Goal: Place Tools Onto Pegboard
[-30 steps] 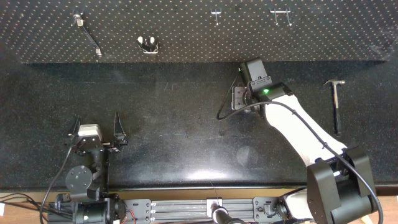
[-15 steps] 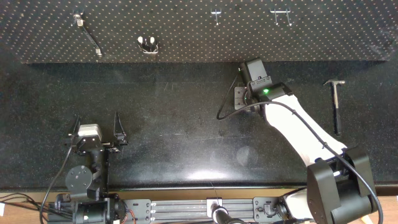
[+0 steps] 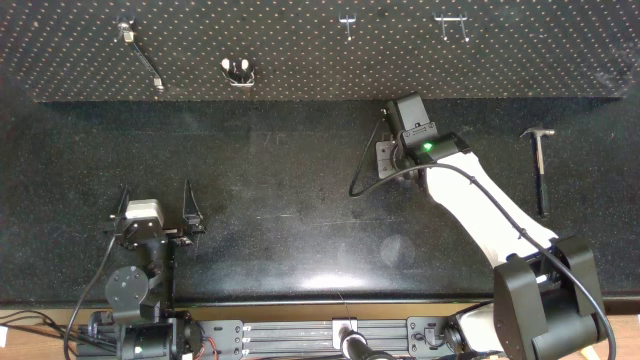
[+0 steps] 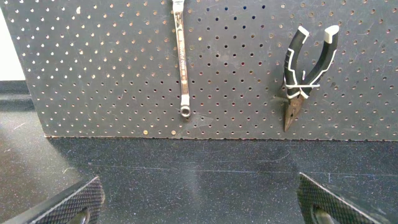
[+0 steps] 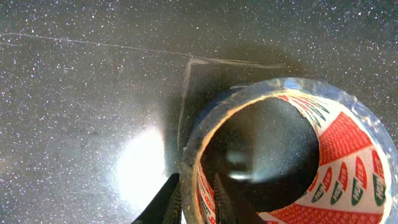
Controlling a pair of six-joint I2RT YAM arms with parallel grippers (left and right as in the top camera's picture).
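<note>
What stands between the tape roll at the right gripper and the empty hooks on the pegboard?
Nothing visible does. The right gripper is closing on the tape roll's wall, and the worktop and pegboard up to the empty hooks are bare; the wrench and pliers hang farther left.

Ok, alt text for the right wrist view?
The right gripper is closing on the wall of a tape roll with red-and-white print, one finger outside and one inside its core. Behind is a black speckled worktop with a glare spot.
</note>
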